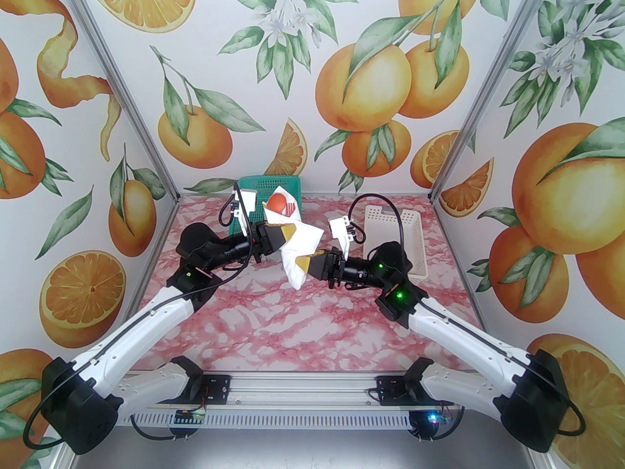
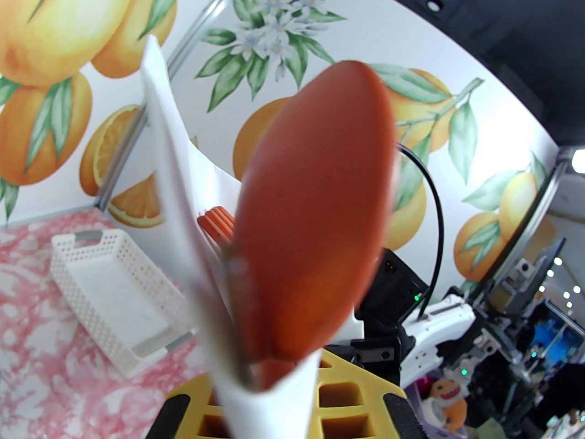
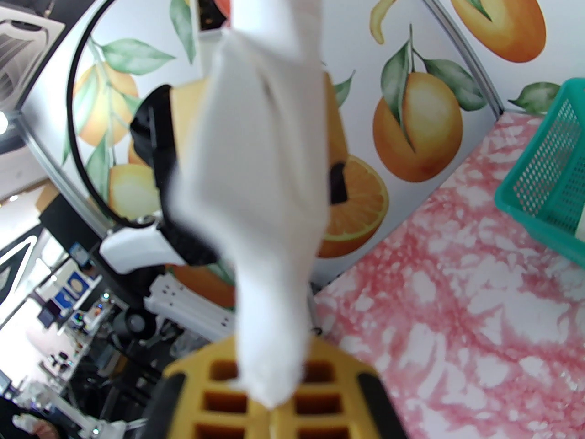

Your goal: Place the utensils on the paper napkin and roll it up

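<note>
The right gripper (image 1: 305, 263) pinches the rolled paper napkin (image 1: 306, 240) shut at its low end. The left gripper (image 1: 288, 233) sits round the top end, but I cannot tell its hold.

Overhead rear view, wrist close-ups sharing napkin (image 3: 256, 153)

The left arm (image 1: 141, 323) and right arm (image 1: 468, 332) are white shells between bulky black joints, with thin black cables (image 3: 69, 103) looping along them. Green lights (image 1: 399, 295) glow on the right one. Yellow fingers (image 3: 320, 409) carry square pockets and black pads (image 3: 372, 405); black bases (image 1: 188, 374) sit at six o'clock.
</note>
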Robot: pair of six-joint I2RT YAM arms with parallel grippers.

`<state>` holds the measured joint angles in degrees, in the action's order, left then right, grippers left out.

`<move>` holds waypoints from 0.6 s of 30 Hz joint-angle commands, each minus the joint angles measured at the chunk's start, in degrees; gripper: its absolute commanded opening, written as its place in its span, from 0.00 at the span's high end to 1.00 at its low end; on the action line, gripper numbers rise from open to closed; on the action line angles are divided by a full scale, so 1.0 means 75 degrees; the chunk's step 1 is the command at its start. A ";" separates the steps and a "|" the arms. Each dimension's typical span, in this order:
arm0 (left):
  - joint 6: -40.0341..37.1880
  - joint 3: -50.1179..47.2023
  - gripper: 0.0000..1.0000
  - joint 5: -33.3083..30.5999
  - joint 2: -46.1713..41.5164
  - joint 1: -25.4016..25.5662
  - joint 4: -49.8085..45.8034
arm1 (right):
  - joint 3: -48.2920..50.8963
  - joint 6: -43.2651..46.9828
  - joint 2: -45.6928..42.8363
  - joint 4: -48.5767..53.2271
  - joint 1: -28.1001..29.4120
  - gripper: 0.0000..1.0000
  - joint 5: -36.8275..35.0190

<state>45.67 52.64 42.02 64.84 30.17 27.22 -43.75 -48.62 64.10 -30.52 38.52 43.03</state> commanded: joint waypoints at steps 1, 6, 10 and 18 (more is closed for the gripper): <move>0.0124 0.0272 0.58 0.0514 0.0078 -0.0065 0.0311 | 0.0152 -0.0315 -0.0015 -0.0921 -0.0081 1.00 0.0213; 0.0285 0.0270 0.35 0.0713 0.0070 -0.0082 0.0725 | 0.0255 -0.0377 -0.0020 -0.1739 -0.0070 1.00 0.0328; 0.0456 0.0232 0.28 0.0731 0.0072 -0.0086 0.1093 | 0.0050 0.0055 -0.0015 -0.1570 -0.0041 1.00 0.0569; 0.0500 0.0181 0.29 0.0749 -0.0072 -0.0083 0.1757 | -0.0378 0.1319 0.0189 -0.0520 -0.0039 1.00 0.0721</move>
<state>49.76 52.75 46.72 65.34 29.89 37.23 -44.21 -43.57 64.64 -35.81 38.33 47.05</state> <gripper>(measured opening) 0.723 0.055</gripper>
